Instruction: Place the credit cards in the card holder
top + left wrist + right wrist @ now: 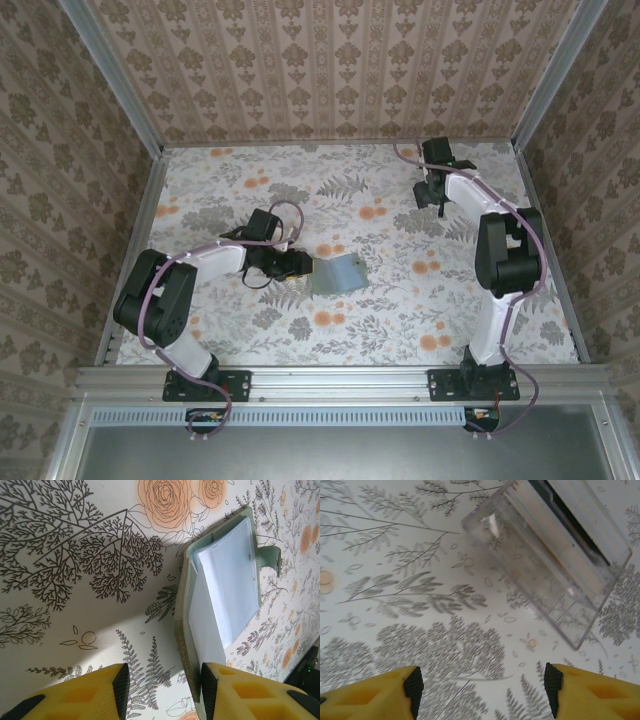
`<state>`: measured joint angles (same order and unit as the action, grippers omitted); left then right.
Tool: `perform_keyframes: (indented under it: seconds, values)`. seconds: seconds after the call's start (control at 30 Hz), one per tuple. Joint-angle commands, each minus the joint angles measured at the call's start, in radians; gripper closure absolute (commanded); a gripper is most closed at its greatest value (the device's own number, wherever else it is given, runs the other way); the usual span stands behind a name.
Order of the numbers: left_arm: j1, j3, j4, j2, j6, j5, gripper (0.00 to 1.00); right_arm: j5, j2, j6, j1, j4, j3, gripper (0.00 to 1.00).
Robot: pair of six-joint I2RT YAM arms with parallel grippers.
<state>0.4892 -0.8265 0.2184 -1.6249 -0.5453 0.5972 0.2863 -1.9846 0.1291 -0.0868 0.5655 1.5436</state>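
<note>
Two risks stand out at this moment. First, the card holder (pixel 338 272) lies open near the middle of the table (pixel 400 330), and the left gripper (pixel 288 262) is just at its 9 o'clock side. In the left wrist view the jaws of this gripper (pixel 162 682) are partly spread and pinch nothing. The grey-green edge of the holder (pixel 225 580) runs down just beside one finger, and maybe it touches it. If this arm pushes toward 3 o'clock, I think the holder can slide on the table or fold shut, and then the slots are hidden.

Second, the right gripper (pixel 432 190) is well apart, at about 1 o'clock from the holder, near the far edge. In its wrist view the gripper (pixel 482 685) has jaws spread wide over bare table, with nothing between them. A clear plastic stand (pixel 545 555) is at 1 o'clock from the fingers, and the credit cards (pixel 577 507) seem to sit in it, one with a dark stripe. The cards are thin and the stand looks light, so a grip from a bad angle can tip the stand or take several cards together. How many cards are there I cannot tell.
</note>
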Motion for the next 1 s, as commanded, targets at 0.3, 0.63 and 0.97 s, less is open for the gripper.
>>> perform_keyframes:
  seconds: [0.3, 0.63, 0.97]
  values:
    - [-0.002, 0.031, 0.029, 0.07, -0.018, -0.031, 0.56, 0.029, -0.172, 0.116, 0.041, 0.088, 0.205, 0.35]
    - [-0.003, 0.023, 0.044, 0.077, -0.017, -0.037, 0.57, -0.043, -0.192, 0.049, 0.038, 0.11, 0.211, 0.7]
    - [-0.002, -0.013, 0.063, 0.05, 0.006, -0.017, 0.57, -0.132, -0.143, -0.187, -0.019, 0.133, 0.231, 0.86]
